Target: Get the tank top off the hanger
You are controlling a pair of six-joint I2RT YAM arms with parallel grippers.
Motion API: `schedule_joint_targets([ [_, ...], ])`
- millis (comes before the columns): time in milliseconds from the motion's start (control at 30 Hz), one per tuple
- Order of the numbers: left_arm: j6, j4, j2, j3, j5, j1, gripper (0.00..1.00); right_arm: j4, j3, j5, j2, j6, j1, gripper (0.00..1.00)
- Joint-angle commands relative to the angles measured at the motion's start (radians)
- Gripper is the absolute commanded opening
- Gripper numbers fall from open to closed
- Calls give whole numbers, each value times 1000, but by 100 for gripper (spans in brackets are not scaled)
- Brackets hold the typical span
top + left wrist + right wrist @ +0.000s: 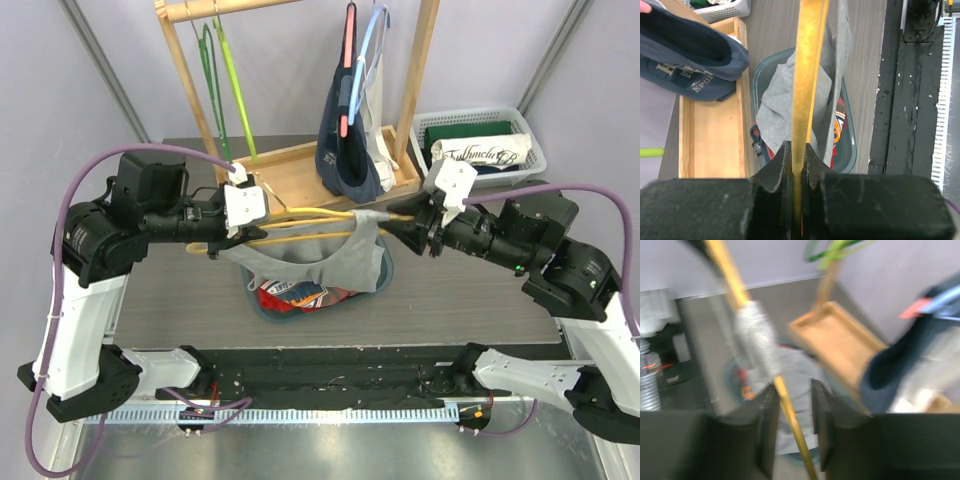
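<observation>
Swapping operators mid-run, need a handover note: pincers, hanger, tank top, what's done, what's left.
Left pincer: shut on one end of the hanger.
Right pincer: open, jaws either side of the hanger's other end, not gripping.
Hanger is held roughly level between the arms, above the bin.
Tank top: strap wrapped round the hanger beside the right pincer, body sagging over the bin.
Done: hanger in hand.
Left: finish putting the top on the hanger, then hang it on the rack.

Robot lab: arms point(110, 240) bolted to table point(480, 300), bare walls point(50, 90), clothes rack point(183, 62).
</observation>
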Motion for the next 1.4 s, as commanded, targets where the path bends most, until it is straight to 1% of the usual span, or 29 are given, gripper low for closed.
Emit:
schedule_joint_targets([
  [0, -60, 137, -19, 20, -68, 11, 0, 275, -98, 362, -5, 69, -6, 60],
  [33, -66, 153, -20, 9, -88, 11, 0, 303, -106, 390, 2, 78, -6, 67],
  [67, -72, 185, -25, -5, -114, 11, 0, 338, -109, 453, 11, 83, -4, 72],
  [100, -77, 199, -32, -23, -146, 11, 0, 346, -106, 474, 36, 82, -6, 80],
  [167, -86, 226, -37, -37, -170, 11, 0, 357, -85, 545, 53, 82, -6, 87],
  [200, -85, 231, -42, -51, -173, 11, 0, 360, -78, 573, 57, 79, -7, 89],
  [300, -85, 245, -51, -85, -183, 11, 0, 407, -98, 625, 30, 85, -6, 90],
  [333, -91, 251, -55, -97, -199, 11, 0, 430, -115, 625, -2, 89, -6, 91],
  [467, -141, 341, -72, -175, -288, 11, 0, 443, -163, 544, -71, 146, -6, 93],
  [500, -152, 361, -75, -194, -307, 11, 0, 443, -173, 501, -85, 158, -6, 93],
  [567, -186, 413, -80, -232, -361, 11, 0, 458, -218, 450, -123, 187, -6, 93],
  [633, -204, 426, -80, -243, -372, 11, 0, 501, -271, 382, -139, 242, -6, 91],
  [767, -232, 423, -77, -241, -311, 11, 2, 542, -314, 314, -107, 310, -4, 84],
  [867, -240, 400, -80, -235, -280, 11, 3, 614, -348, 259, -67, 350, -6, 82],
  [1000, -247, 369, -94, -212, -214, 11, 4, 694, -362, 268, -18, 358, -6, 81],
  [1133, -254, 357, -109, -220, -193, 17, 5, 756, -341, 269, 31, 362, -6, 79],
  [1233, -250, 351, -121, -227, -188, 19, 6, 762, -324, 265, 53, 370, -6, 77],
  [1333, -246, 348, -130, -235, -183, 20, 6, 774, -322, 254, 62, 382, -6, 70],
  [1367, -244, 348, -137, -243, -180, 20, 6, 776, -321, 254, 65, 385, -6, 65],
])
